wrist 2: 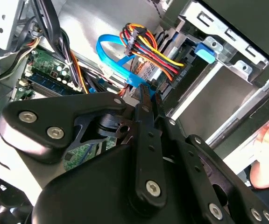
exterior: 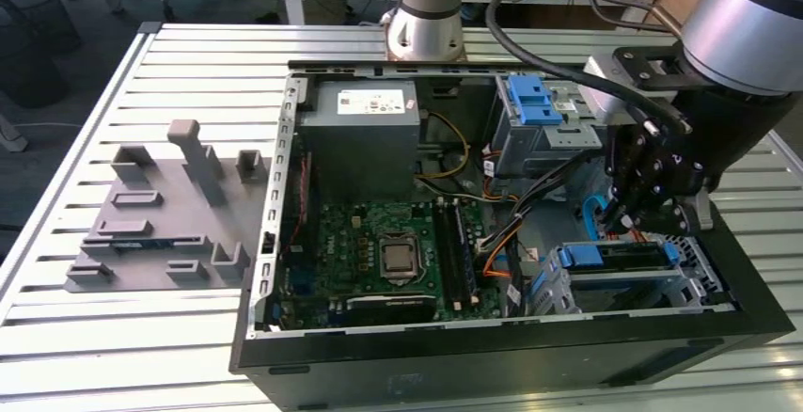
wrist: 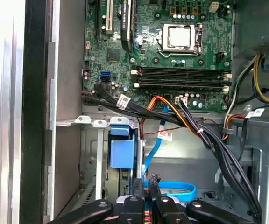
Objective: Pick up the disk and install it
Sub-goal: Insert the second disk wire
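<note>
Pincer [wrist: 146, 186] closed on a cable, beside the blue-bracketed disk [exterior: 615, 260] seated in its bay.

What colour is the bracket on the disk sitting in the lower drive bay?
Blue; the disk's bracket shows best in the exterior view.

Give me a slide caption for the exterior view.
Robot arm's gripper lowered into an open computer case just above the blue-bracketed disk in its bay.

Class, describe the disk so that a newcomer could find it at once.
Start at the open computer case on the slatted table. Go to its corner at the exterior view's right, under the gripper. The disk stands on edge in a bay there, marked out by its blue bracket.
</note>
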Available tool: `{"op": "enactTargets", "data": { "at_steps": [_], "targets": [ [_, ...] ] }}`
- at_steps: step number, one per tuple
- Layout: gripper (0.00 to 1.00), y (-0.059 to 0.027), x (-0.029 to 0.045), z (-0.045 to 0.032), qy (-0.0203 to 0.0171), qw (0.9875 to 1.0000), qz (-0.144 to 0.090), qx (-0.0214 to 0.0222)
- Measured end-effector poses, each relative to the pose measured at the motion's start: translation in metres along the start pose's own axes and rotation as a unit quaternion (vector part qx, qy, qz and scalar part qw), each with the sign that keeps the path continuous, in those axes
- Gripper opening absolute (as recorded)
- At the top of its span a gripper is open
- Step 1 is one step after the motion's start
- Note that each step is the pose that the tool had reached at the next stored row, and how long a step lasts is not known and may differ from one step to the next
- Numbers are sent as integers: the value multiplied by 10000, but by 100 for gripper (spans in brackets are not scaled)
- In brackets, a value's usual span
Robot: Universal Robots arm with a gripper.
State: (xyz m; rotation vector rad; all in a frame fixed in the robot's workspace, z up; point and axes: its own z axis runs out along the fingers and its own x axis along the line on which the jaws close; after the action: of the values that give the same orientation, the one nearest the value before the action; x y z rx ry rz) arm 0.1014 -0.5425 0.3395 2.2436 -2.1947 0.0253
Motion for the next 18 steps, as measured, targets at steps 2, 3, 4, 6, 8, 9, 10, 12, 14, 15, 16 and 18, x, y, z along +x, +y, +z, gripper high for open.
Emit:
{"op": "enactTargets", "data": {
  "at_steps": [2,3,4,6,8,9,10,12,14,15,16,18],
  "targets": [
    [16,0,31,6,1,10000,0,0],
    [16,0,42,8,0,10000,0,0],
    [16,1,51,10,0,10000,1,0],
    [16,1,63,12,0,10000,2,0],
    [16,1,75,14,0,10000,2,0],
    [16,1,81,16,0,10000,3,0],
    [16,1,85,19,0,10000,4,0],
    [16,1,95,24,0,10000,6,0],
    [16,2,105,28,0,10000,8,0],
    [16,2,110,30,0,10000,9,0],
    [16,2,115,32,0,10000,11,0],
    [16,1,120,35,0,10000,14,0]
  ]
}}
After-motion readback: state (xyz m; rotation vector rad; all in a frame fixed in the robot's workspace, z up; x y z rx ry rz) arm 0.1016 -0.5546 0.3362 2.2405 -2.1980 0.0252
